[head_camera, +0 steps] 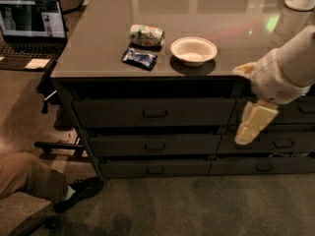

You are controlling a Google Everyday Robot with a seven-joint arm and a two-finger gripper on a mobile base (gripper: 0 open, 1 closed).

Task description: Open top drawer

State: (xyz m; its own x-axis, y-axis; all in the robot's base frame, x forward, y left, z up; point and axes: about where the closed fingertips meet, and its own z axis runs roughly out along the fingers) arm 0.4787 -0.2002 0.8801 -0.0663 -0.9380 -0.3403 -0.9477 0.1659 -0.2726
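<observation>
- Camera view looks down at a dark cabinet with a glossy grey countertop (98,58).
- At the left of the top row sits the top drawer (113,113), its tall front closed, in line with the fronts around it.
- Its small bar handle (154,113) sits in the middle of the panel, with nothing touching it.
- At the right side the pale arm (290,68) reaches in over the counter's edge.
- Below it the cream gripper (245,137) hangs tilted, tip down and to the left, in front of the narrower drawers (285,142).
- It is right of the top drawer and well apart from the handle; it is open.
- Two shallower drawers (123,145) lie under the top drawer, both closed.
- On the counter a can (146,35) lies on its side, a dark packet (140,58) is just in front of it, and a white bowl (193,50) stands to their right.
- An open laptop (32,28) glows at the upper left.
- A person's leg (27,178) and a dark shoe (81,193) rest on the floor at the lower left.
</observation>
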